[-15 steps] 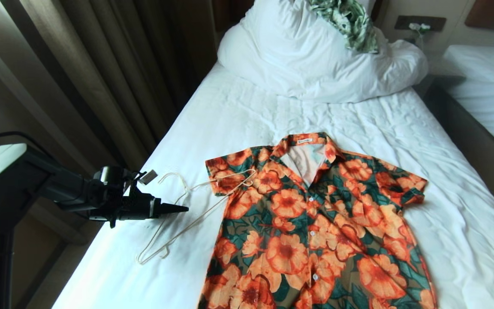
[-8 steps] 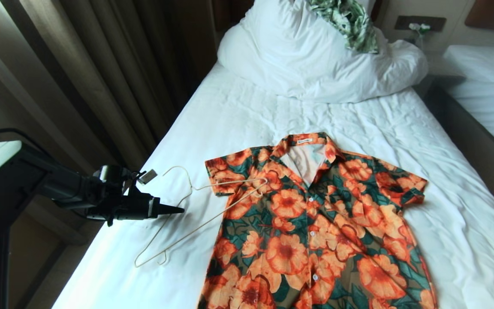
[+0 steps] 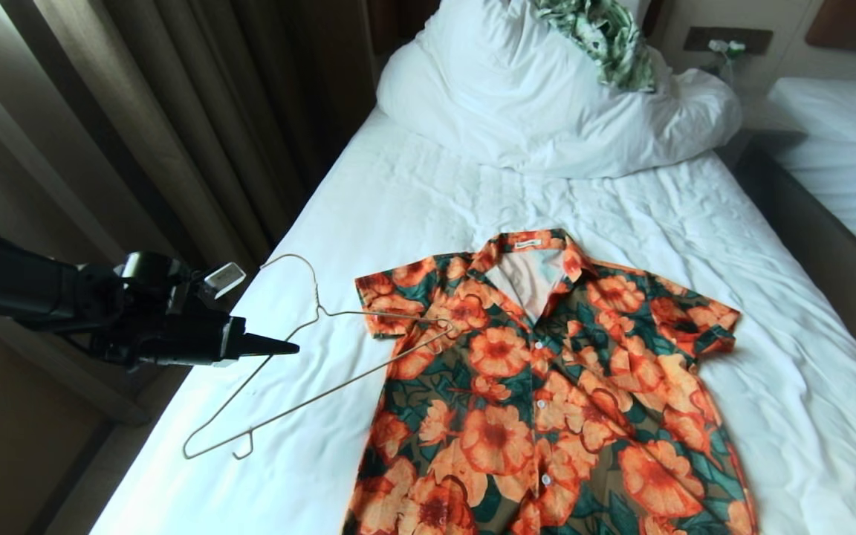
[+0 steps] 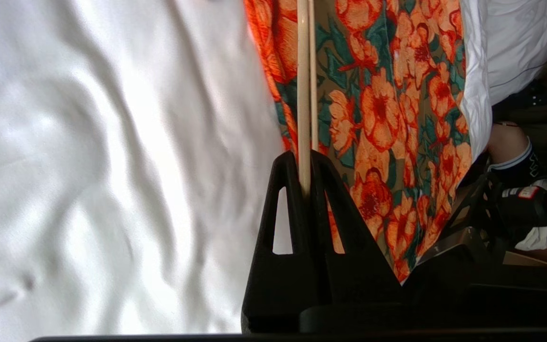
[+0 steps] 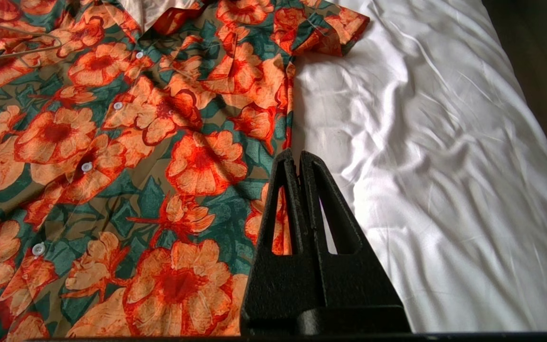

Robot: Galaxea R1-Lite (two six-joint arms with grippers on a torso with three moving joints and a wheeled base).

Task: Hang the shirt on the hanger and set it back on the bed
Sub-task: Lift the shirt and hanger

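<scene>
While its left claw (image 3: 290, 347) pinches one slanted arm of the hanger (image 3: 302, 371) at the bed's (image 3: 413, 186) left edge, the robot holds the wire's far tip over the near sleeve of the shirt (image 3: 547, 386), which lies flat, buttoned and collar-up on the sheet. Doing this well likely means steering that tip toward the collar opening, keeping the thin wire from twisting. The right claw (image 5: 299, 159) hangs closed and empty above the shirt's other side.
</scene>
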